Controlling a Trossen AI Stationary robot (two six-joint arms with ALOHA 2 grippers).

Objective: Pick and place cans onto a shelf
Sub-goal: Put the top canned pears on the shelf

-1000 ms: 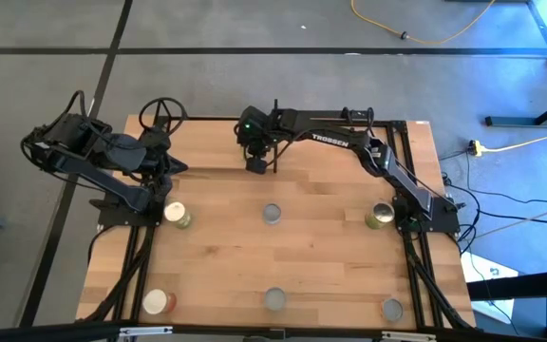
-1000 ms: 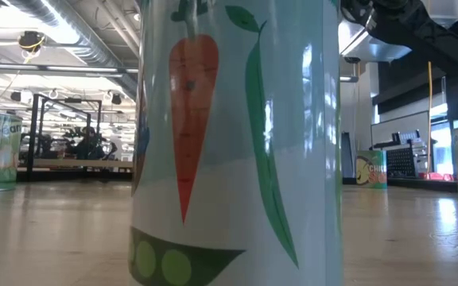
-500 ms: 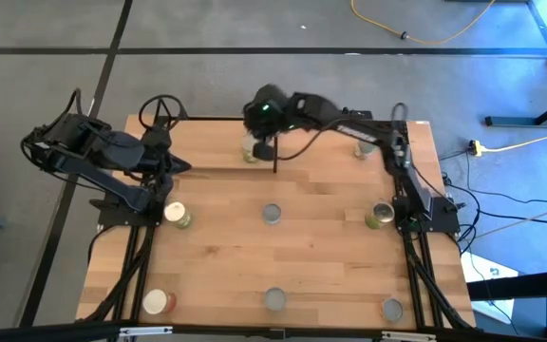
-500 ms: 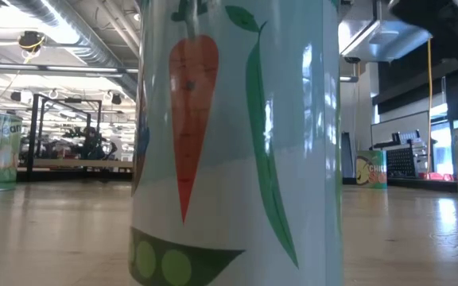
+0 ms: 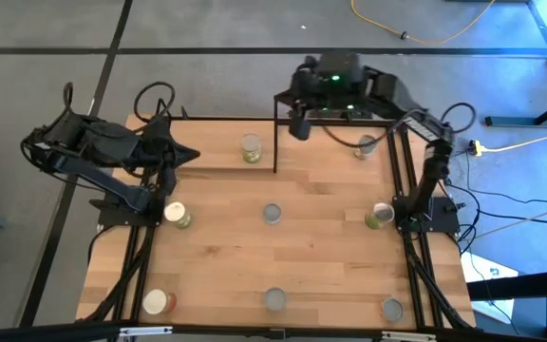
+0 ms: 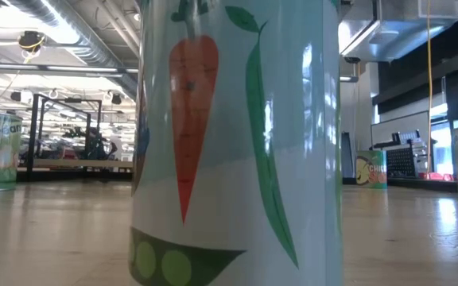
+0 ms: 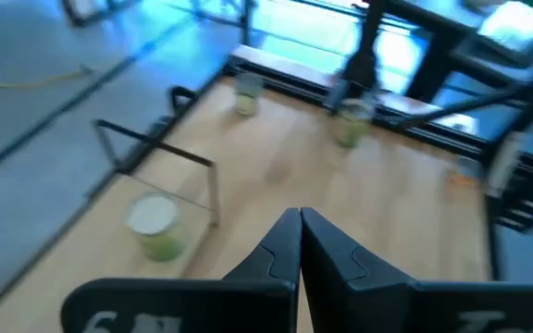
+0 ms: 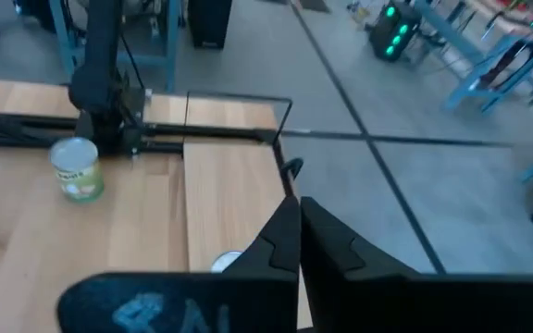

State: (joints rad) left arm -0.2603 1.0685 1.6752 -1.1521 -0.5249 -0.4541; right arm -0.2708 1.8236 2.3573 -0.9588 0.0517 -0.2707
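The shelf (image 5: 218,144), a light-wood board framed by black rods, stands at the table's far edge, left of the middle. One green-labelled can (image 5: 251,147) stands upright on its right end; the left wrist view shows it too (image 7: 155,227). My right gripper (image 5: 299,128) hangs shut and high above the far edge, to the right of that can, holding nothing (image 8: 299,222). My left gripper (image 5: 193,154) is shut and empty beside the shelf's left end (image 7: 299,231). Several other cans stand upright on the table, among them one near the left arm (image 5: 177,216) and one in the middle (image 5: 272,213).
More cans stand at the far right (image 5: 366,145), right (image 5: 380,215) and along the near edge (image 5: 158,302), (image 5: 274,299), (image 5: 391,309). In the low view a vegetable-labelled can (image 6: 237,143) fills most of the picture. Black frame rails (image 5: 402,171) run along both table sides.
My right gripper has risen from the can on the shelf and drawn away toward the table's far right, tipping up toward level. The can stays standing on the shelf. My left gripper has tipped up a little where it is.
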